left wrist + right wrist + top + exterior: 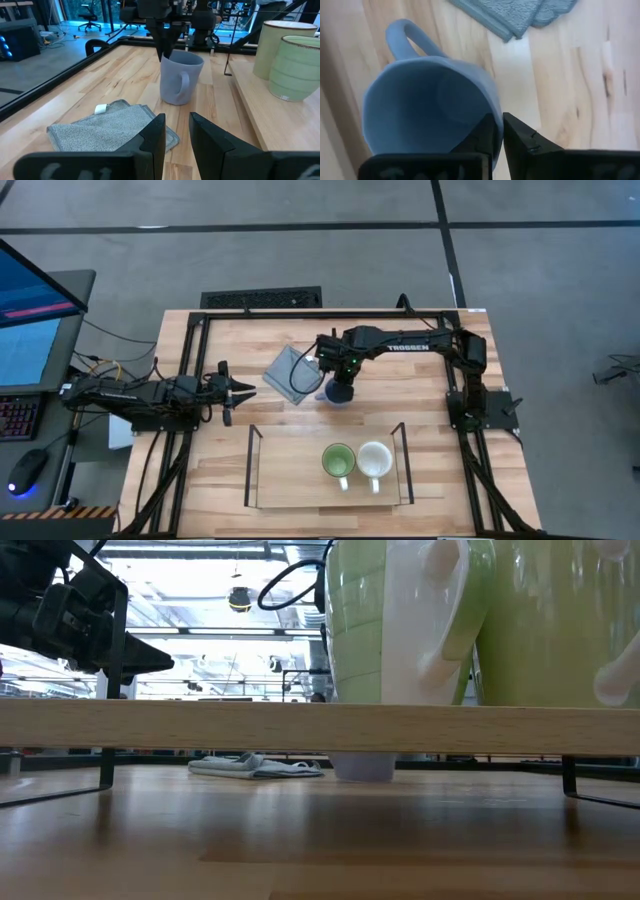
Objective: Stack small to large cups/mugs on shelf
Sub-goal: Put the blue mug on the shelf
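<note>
The blue-grey mug [338, 391] stands on the table beyond the shelf [300, 470], next to a grey folded cloth [292, 370]. My right gripper [499, 132] reaches from the table's right and is shut on the mug's rim. The green mug [338, 462] and the cream-white mug [375, 460] stand upright side by side on the shelf's right half, handles toward the near edge. My left gripper [236, 391] hovers at the table's left, open and empty, pointing at the cloth and the blue-grey mug [180, 79]. My right gripper pinches the blue-grey mug's rim [487, 107], on the side opposite the handle, with one finger [480, 137] inside the mug and one [525, 140] outside. The fingers come from above, pointing down. The mug stands about upright, its base [362, 768] on or just above the table.
The grey cloth [110, 127] lies flat between my two grippers. The shelf's left half [285, 465] is bare board between black wire ends. A black frame runs round the table's edges [300, 313].
</note>
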Motion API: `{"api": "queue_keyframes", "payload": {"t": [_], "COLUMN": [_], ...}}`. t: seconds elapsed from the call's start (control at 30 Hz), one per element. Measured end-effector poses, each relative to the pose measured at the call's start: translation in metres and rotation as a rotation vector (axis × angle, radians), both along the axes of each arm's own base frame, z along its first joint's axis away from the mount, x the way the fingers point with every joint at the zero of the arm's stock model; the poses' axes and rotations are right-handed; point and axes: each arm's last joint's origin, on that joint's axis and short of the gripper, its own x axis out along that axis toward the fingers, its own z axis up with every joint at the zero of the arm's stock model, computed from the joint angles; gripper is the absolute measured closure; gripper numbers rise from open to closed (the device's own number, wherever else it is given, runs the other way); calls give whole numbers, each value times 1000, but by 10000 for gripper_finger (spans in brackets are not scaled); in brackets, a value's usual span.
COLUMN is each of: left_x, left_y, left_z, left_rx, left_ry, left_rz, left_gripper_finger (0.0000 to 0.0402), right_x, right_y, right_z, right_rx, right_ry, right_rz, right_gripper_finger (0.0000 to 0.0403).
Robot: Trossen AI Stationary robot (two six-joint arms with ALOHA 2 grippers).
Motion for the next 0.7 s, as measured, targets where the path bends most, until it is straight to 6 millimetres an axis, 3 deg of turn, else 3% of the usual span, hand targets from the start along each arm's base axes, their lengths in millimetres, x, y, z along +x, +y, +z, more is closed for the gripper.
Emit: {"api": "queue_keyframes", "payload": {"t": [0.7], "left_x": [0], "left_y": [0], "left_z": [0], "left_rx": [-1], "left_ry": [0], "left_rz": [-1], "left_gripper_finger": [326], "right_x": [0], "right_y": [0], "right_z": [0], "right_rx": [-6], "right_ry": [-3], "right_rz": [-1], "right_gripper_finger": [305]}}
